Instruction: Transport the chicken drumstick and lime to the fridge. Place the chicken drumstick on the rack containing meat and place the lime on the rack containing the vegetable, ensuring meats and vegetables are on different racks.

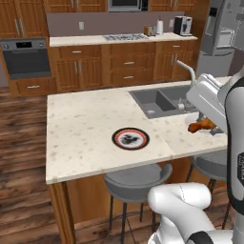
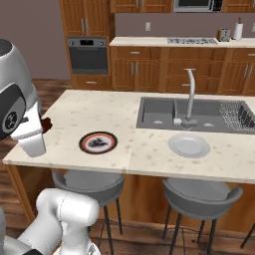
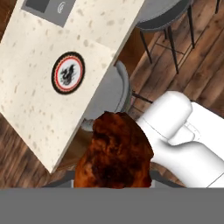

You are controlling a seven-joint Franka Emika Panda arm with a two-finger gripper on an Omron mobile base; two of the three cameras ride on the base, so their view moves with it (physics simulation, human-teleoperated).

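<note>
While raised in front of the counter (image 1: 86,138), the end effector (image 1: 206,123) grips the chicken drumstick (image 3: 114,153).

Round plate (image 1: 130,138) on table (image 1: 86,128), near front edge, left of sink (image 1: 159,101). Faucet (image 2: 190,94) at sink's near side; second plate (image 2: 189,145) just before it. Stools (image 2: 87,182) under table's front edge. Drumstick (image 1: 202,126) at tool (image 1: 209,125), in front of table, left of sink.
</note>
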